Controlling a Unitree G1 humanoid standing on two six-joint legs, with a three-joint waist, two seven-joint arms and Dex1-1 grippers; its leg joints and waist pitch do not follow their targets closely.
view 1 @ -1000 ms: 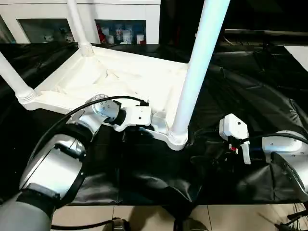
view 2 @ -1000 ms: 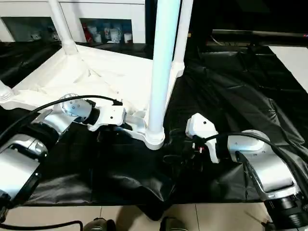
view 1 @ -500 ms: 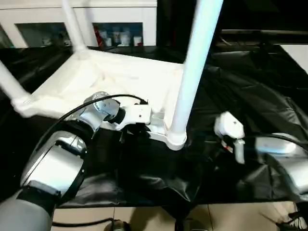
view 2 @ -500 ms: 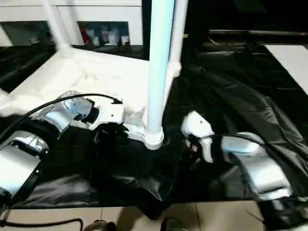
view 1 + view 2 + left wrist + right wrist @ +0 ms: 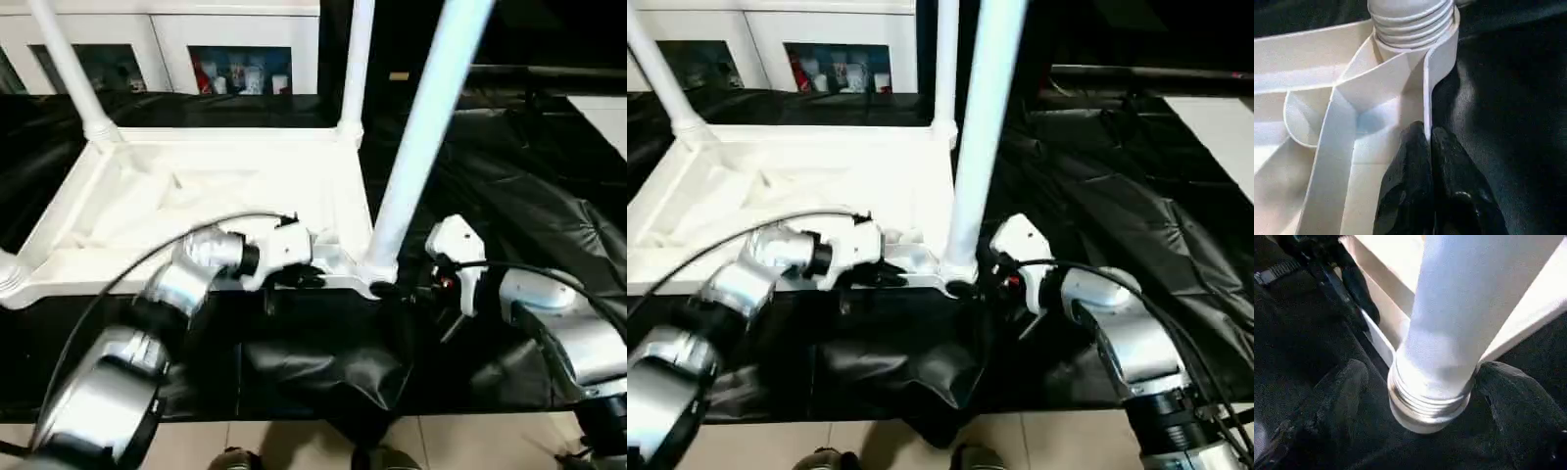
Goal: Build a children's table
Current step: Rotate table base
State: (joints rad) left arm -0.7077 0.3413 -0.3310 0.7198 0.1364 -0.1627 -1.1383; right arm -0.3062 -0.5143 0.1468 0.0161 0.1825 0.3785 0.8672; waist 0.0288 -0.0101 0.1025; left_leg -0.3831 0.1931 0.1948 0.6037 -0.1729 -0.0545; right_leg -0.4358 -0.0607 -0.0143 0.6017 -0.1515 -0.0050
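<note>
The tabletop (image 5: 225, 206) lies upside down on a desk (image 5: 549, 157) covered in crinkled black sheet, ribs up, with legs standing in its corner sockets. The left claw (image 5: 1429, 147) is clenched on the thin rim wall beside the near corner socket, one finger on each side of the wall. The right claw (image 5: 1415, 396) is spread wide with its fingers (image 5: 1339, 391) flanking the ribbed base of the near leg (image 5: 416, 147), not yet pinching it.

The step in hand looks like seating this leg. To do it well, the left claw should hold the rim firmly so the tabletop cannot slide on the slick sheet, while the right claw closes squarely on the flared, ringed collar and drives the leg straight along its axis; a tilted push would likely jam it.

The plastic is smooth, white and slightly glossy. The rim and ribs are thin, flat walls that meet at the round socket. The leg is a plain tube ending in stacked rings.
</note>
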